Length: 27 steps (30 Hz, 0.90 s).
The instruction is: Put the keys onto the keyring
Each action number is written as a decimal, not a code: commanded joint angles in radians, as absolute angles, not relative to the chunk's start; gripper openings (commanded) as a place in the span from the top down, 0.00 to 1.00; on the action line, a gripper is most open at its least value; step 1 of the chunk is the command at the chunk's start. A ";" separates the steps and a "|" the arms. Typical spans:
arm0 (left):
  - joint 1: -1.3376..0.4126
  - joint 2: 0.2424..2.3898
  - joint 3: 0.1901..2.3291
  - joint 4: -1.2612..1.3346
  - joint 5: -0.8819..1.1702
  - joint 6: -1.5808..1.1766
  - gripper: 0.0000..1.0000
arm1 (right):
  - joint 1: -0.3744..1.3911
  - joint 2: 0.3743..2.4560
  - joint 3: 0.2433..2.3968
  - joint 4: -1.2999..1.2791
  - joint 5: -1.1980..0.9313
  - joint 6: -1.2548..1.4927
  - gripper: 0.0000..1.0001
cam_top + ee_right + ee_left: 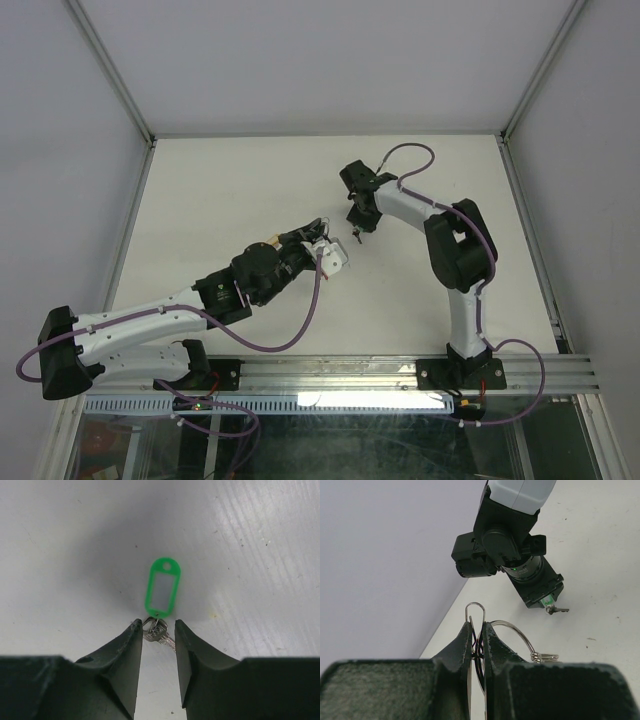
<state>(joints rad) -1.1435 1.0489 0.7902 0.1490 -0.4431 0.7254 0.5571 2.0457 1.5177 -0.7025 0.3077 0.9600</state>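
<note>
The right gripper [157,625] gapes astride a silver key [160,634] (its green oblong tag [162,587] stretches away). The left gripper [477,627] clamps the keyring [517,632].

From above, light fell flat and even on the white table [250,180], and my arms threw only faint, soft-edged shadows; a bright strip [370,398] glared at six o'clock in that view. In my right wrist's view a broad grey shadow lay around the green tag [162,587], thinning toward two o'clock, where the surface was brighter. The tag was crisp, while my right fingers [122,665] were black and featureless at six o'clock. In my left wrist's view my left fingers [460,652] were soft and grainy near the lens, and the keyring [512,626] wire showed thin glints.
</note>
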 commanded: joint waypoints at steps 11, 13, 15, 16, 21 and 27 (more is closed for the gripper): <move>-1.138 1.033 0.801 0.209 -0.430 0.738 1.00 | 0.549 2.047 1.572 -0.668 0.330 0.952 0.85; -1.138 1.033 0.801 0.210 -0.432 0.739 1.00 | 0.549 2.046 1.567 -0.665 0.329 0.951 0.89; -1.138 1.034 0.801 0.209 -0.434 0.739 1.00 | 0.548 2.041 1.558 -0.656 0.321 0.950 0.91; -1.138 1.034 0.801 0.209 -0.434 0.741 1.00 | 0.548 2.038 1.554 -0.651 0.317 0.950 0.92; -1.138 1.032 0.801 0.209 -0.436 0.742 1.00 | 0.545 2.005 1.525 -0.626 0.308 0.937 1.00; -1.138 1.031 0.801 0.210 -0.440 0.744 1.00 | 0.542 1.881 1.457 -0.568 0.265 0.790 1.00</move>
<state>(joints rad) -1.1435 1.0489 0.7898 0.1490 -0.4435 0.7265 0.5480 2.0270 1.4860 -0.6357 0.2859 0.8997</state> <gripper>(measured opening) 0.041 0.005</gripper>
